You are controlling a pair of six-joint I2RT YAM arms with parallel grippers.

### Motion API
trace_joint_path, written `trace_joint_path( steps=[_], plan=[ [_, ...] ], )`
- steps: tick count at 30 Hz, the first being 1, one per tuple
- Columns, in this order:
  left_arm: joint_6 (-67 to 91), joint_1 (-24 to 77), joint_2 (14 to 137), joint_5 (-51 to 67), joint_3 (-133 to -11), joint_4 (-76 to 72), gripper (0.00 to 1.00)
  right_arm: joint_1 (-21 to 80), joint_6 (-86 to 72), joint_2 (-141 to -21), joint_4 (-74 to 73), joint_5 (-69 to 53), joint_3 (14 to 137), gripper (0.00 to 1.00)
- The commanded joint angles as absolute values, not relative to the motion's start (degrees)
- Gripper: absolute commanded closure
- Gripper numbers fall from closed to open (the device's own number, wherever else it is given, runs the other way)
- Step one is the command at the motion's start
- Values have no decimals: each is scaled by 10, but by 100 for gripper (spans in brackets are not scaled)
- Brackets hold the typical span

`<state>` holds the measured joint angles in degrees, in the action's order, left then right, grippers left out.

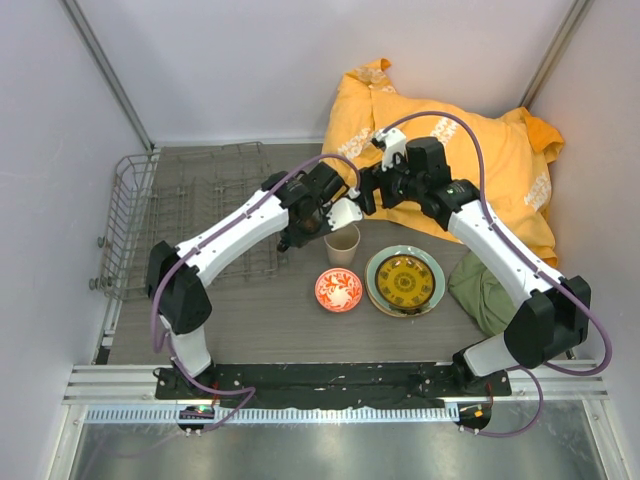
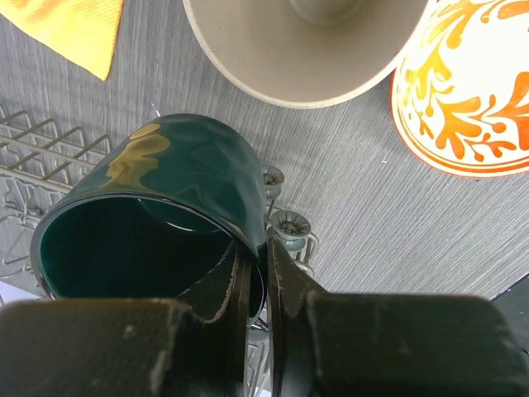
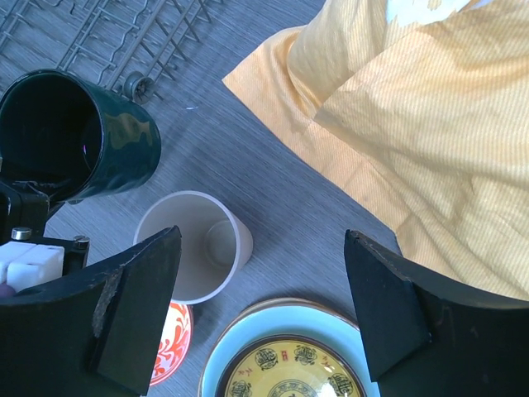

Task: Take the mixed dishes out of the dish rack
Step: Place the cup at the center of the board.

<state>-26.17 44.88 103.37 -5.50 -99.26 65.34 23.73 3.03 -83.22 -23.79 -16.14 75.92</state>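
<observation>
The left gripper (image 2: 258, 256) grips the mug (image 2: 190, 165) by its rim, one finger inside, one outside, beside the rack (image 2: 50, 157); cup (image 2: 306, 41) and bowl (image 2: 471, 91) sit just ahead. The right gripper (image 3: 263, 240) gapes wide, empty, above the cup, plates (image 3: 289, 364) just beside. White print on the cloth (image 1: 480, 160) is unreadable.

The grey wire dish rack (image 1: 180, 190) sits at the far left of the table. At its right edge the dark green mug (image 2: 165, 182) hangs tilted in the air, its wall pinched by the left gripper (image 2: 264, 256). Just to its right the beige handleless cup (image 1: 342, 243) stands upright. Nearer is the white-and-red bowl (image 1: 338, 290). To the bowl's right, the yellow-and-dark patterned plate (image 1: 405, 280) rests on the pale green plate (image 1: 432, 262).
</observation>
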Motion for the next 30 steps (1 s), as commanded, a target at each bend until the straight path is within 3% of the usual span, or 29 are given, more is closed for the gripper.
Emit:
trace_joint_path(
  steps=[1, 30],
  plan=[
    [-273, 450, 1032, -70, -1013, 619, 100, 238, 28, -805, -214, -172, 757, 15],
    [-195, 421, 1101, -6, -997, 555, 100, 235, 29, -795, -207, -178, 742, 14]
  ],
)
